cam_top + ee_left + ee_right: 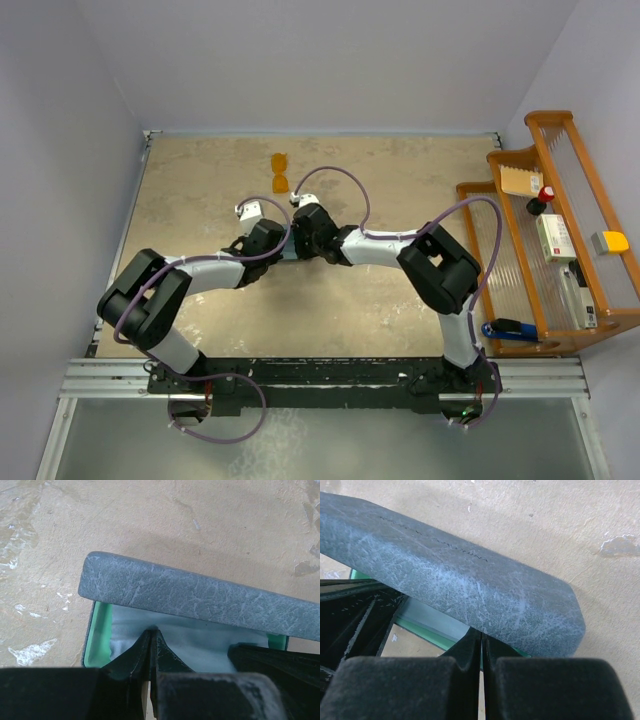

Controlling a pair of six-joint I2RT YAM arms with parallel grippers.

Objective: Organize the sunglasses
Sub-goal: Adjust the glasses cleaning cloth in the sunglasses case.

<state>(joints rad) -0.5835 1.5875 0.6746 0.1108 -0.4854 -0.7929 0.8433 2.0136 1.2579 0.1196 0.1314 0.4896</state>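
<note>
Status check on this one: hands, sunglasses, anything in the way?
Both shut: left hand, right hand, tips at the open case. Loose sunglasses lie on the table beyond, untouched. Nothing between them and the case.

— From above, can you see the case [190, 595]?
— Partly. The left gripper [151, 640] and right gripper [481, 637] meet over it, and their own tips are lost there too.
— And closer in?
— The left wrist view cuts its lid at the right edge; the right wrist view cuts it at the left. The sunglasses [281, 172] are too small to make out any frame detail.
</note>
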